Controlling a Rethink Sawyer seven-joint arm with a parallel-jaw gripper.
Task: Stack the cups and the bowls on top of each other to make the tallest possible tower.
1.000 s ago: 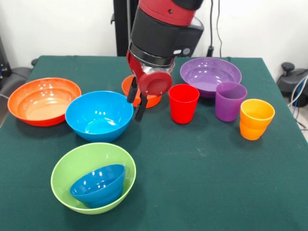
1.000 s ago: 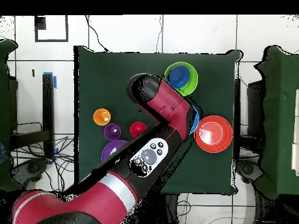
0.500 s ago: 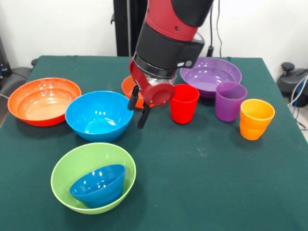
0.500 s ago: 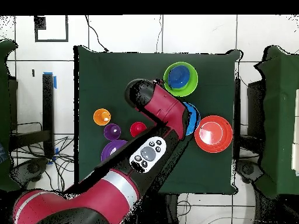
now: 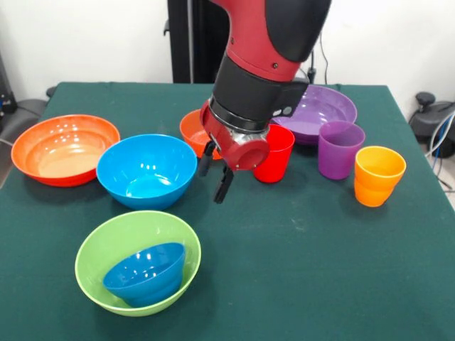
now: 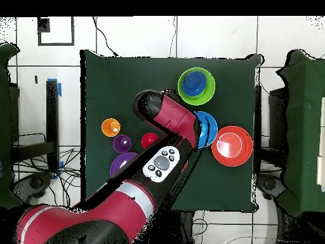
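Hanging above the green bench [image 5: 320, 256] at the centre of the front view, the end effector [image 5: 215, 172] is seen with its two dark fingers [image 5: 223, 186] spread apart and nothing held between them. Just left of it the light blue bowl [image 5: 146, 170] is found, and behind it the small orange bowl [image 5: 193, 130] and the red cup [image 5: 278, 155] are partly covered by the arm. The purple cup [image 5: 340, 149] and orange cup [image 5: 378, 175] are placed to the right, the purple bowl [image 5: 323, 108] behind them. At lower left the dark blue bowl [image 5: 146, 273] is nested, tilted, inside the lime green bowl [image 5: 114, 241]. The wide orange-red bowl [image 5: 64, 149] is set at the left edge.
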